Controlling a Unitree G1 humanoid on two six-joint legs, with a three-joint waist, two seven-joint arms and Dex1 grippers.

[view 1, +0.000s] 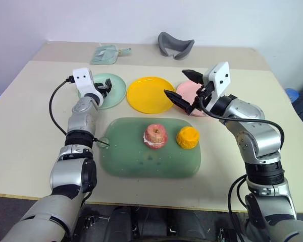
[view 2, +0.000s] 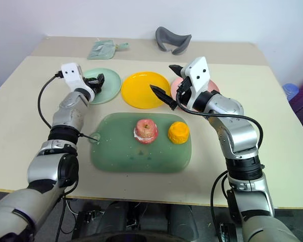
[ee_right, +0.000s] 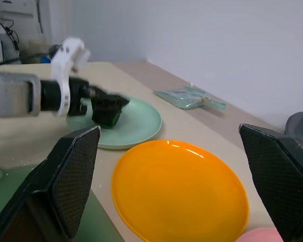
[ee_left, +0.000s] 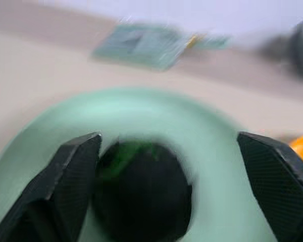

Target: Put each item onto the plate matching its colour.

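Mint-green plate (view 1: 112, 91), upper left of the left eye view, carries the dark green item (view 1: 105, 86) between the spread fingers of the left tool (view 1: 105, 86). Right tool (view 1: 183, 86) is open above the pink plate (view 1: 188, 92). Apple (view 1: 155, 136) and orange fruit (view 1: 187, 137) sit on the tray (view 1: 121, 156).

Left wrist view: dark item (ee_left: 141, 194) rests on the plate, touching one finger (ee_left: 73, 174).

A beige table (view 1: 35, 121) carries 3 round plates in a row: a mint green plate (view 1: 117, 91) on the left, a yellow plate (view 1: 149, 94) in the middle, a pink plate (view 1: 188, 89) on the right. The left gripper (view 1: 105, 87) hangs over the green plate with something dark at its fingers. The right gripper (view 1: 184, 86), jaws spread wide, hovers above the pink plate. Nearer lies a dark green tray (view 1: 131, 156) holding a pink-red apple (view 1: 155, 136) and, to its right, an orange-yellow fruit (view 1: 187, 137). At the far edge rest a grey curved object (view 1: 175, 45) and a pale green packet (view 1: 107, 53).
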